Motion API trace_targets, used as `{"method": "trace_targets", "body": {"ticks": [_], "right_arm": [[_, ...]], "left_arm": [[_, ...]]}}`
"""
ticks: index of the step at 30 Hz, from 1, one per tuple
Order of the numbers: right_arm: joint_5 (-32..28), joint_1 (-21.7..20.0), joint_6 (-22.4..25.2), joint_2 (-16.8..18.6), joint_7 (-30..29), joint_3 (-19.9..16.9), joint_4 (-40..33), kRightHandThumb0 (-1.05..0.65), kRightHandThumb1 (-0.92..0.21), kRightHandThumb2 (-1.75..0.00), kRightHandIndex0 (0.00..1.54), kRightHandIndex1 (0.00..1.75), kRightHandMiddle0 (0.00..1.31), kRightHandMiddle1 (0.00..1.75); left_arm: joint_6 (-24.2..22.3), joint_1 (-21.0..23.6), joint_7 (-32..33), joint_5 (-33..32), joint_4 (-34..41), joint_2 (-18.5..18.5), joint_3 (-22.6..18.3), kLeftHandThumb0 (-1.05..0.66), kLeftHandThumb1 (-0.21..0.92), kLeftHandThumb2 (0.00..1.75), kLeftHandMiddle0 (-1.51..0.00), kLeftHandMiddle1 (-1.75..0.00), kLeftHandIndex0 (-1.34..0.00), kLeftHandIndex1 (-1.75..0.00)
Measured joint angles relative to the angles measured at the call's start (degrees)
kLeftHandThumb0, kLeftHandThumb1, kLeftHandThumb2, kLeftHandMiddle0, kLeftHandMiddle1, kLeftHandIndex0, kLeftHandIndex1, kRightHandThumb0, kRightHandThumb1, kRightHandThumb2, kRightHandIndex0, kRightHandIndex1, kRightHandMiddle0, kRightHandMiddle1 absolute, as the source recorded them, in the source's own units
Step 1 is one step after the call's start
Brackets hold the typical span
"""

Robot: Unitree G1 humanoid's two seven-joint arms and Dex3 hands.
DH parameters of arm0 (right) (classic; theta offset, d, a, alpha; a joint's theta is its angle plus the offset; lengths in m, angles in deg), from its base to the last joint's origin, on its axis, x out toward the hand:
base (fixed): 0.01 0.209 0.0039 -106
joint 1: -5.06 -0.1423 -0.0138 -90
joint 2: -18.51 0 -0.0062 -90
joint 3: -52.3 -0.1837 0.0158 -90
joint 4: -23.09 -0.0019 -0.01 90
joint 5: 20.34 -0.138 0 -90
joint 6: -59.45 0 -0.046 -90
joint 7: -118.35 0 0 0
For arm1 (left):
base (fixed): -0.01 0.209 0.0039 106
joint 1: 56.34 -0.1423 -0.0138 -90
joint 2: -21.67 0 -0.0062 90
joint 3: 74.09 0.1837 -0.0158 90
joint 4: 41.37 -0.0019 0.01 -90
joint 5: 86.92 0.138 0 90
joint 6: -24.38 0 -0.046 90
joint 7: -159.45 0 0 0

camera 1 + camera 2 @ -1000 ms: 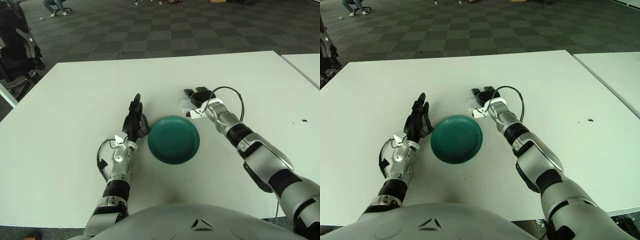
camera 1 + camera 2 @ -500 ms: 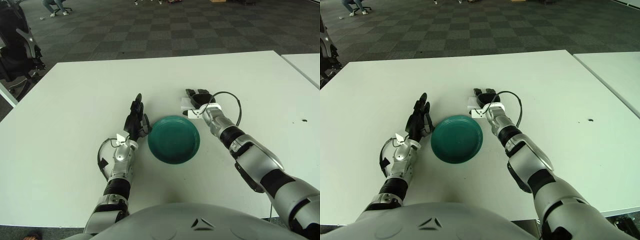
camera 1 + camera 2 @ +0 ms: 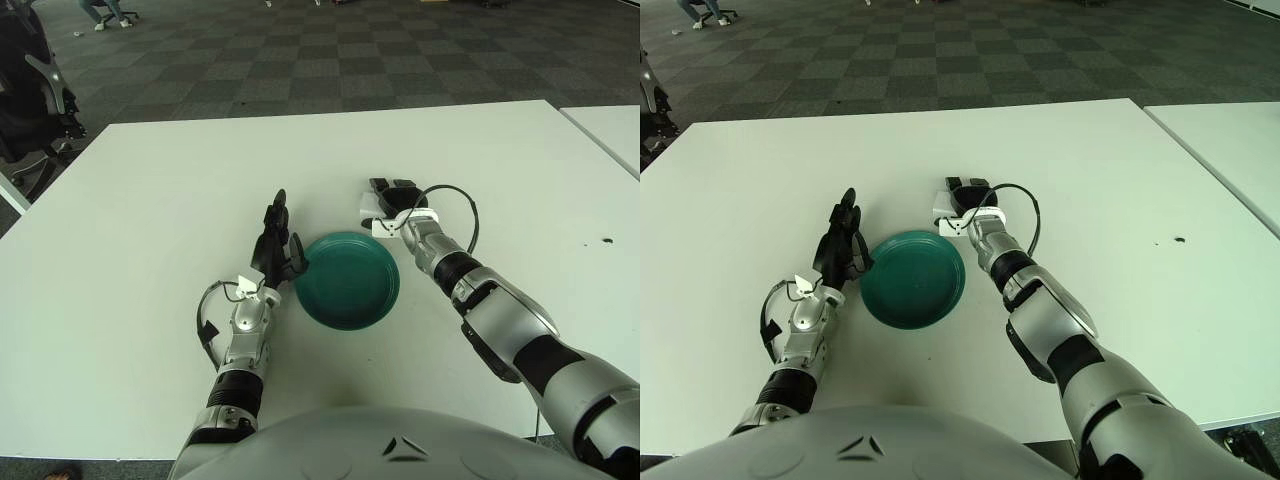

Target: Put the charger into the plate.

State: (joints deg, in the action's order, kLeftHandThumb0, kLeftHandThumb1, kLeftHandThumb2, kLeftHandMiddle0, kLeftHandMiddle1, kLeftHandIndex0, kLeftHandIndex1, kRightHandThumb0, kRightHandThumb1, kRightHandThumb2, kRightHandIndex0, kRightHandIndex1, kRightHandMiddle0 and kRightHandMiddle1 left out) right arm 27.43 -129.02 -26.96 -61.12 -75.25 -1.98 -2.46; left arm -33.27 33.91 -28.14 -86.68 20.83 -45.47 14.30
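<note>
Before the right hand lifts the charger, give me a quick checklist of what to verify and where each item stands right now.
1. Right hand at the charger: ok, it sits over the white block just beyond the plate.
2. Firm grasp on the charger: cannot tell, the fingers cover it and contact is hidden.
3. Charger off the table: not ok, it appears to rest on the surface.
4. Plate ready to receive: ok, the green dish holds nothing.
5. Path from charger to plate: ok, the plate lies directly on the near side with nothing between.
6. Left hand out of the way: ok, it rests with fingers extended beside the plate's left rim, close to it.
</note>
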Motion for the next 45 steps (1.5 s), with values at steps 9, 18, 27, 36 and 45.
{"method": "trace_targets", "body": {"ticks": [9,18,27,36,45], "right_arm": [[0.7,-0.47,0.22,-1.72,2.77,2.56,0.37,-0.94,-0.92,-0.41,0.14,1.26,0.0,0.84],[1.48,-0.95,-1.57,-4.85,3.53,5.05,0.81,-0.97,-0.92,-0.45,0.05,1.68,0.0,1.06],[3.38,-3.3,-1.71,-5.05,5.8,8.98,4.14,-0.87,-0.92,-0.49,0.24,1.23,0.0,0.82],[3.39,-3.77,-0.59,-3.48,2.11,9.61,7.61,-0.47,-0.72,-0.75,0.65,1.72,0.35,1.62],[1.46,-0.72,-0.54,-3.45,-10.4,6.56,8.11,-0.42,-0.57,-0.99,0.95,1.75,0.43,1.74]], "left_arm": [[-0.71,-0.83,1.42,-0.84,0.82,-0.03,1.61,-0.96,0.92,1.21,0.0,0.0,0.0,-0.01],[-1.24,-0.79,0.85,-3.48,0.82,-0.04,1.77,-0.96,0.92,1.18,0.0,0.0,0.0,0.0],[-1.67,-0.09,0.21,-5.76,-0.16,-0.04,1.67,-0.96,0.92,1.16,0.0,0.0,-0.01,-0.01],[-1.72,0.83,-0.17,-6.36,-1.18,-0.12,1.98,-0.95,0.92,1.14,0.0,0.0,-0.02,-0.01],[-2.25,0.01,-0.08,-6.33,0.54,-0.17,2.38,-0.94,0.92,1.14,0.0,0.0,-0.02,-0.02]]}}
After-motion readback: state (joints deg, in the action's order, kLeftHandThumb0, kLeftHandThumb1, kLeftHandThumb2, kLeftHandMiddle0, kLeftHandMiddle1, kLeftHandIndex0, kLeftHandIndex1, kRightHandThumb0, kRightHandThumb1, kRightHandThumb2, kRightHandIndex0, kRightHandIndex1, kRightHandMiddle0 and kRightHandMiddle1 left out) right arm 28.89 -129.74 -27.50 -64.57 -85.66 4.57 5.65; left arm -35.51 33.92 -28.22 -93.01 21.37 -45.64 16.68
